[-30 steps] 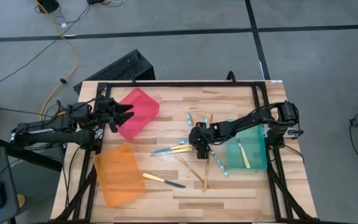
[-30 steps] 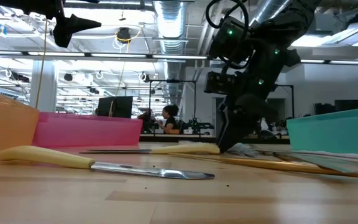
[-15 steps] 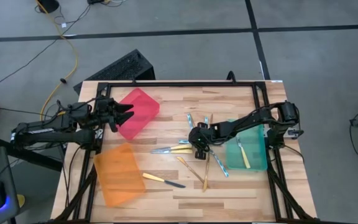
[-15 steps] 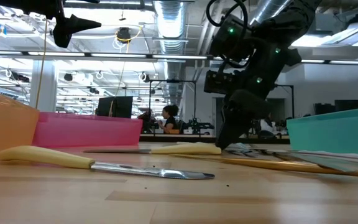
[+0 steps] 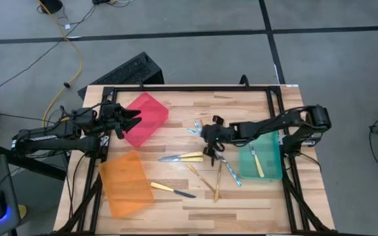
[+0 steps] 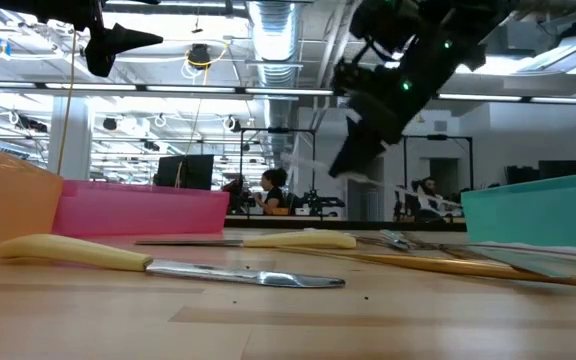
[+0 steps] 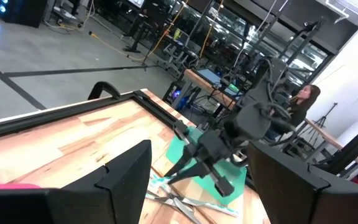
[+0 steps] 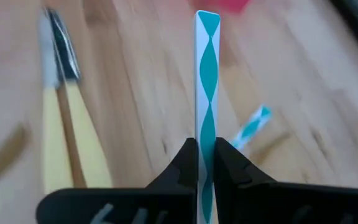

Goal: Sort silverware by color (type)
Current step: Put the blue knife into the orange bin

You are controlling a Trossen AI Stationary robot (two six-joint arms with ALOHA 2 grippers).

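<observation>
Teal-and-white striped cutlery piece [image 8: 207, 93] is sitting pinched between the right gripper's [image 5: 209, 134] closed fingers, lifted above the wooden table [image 5: 176, 203] near its middle; which utensil it is, I cannot tell. Other silverware [image 5: 205, 172] is lying scattered just below, beside the green bin [image 5: 271, 172]. Over at the red bin [image 5: 146, 118], the left gripper [image 5: 131, 120] is hovering with its fingers spread wide, holding nothing.

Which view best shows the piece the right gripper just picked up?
Right wrist view: the teal-and-white patterned utensil stands pinched in the right gripper. High view shows a sliver; low view a pale blur; left wrist view only the distant gripper.
</observation>
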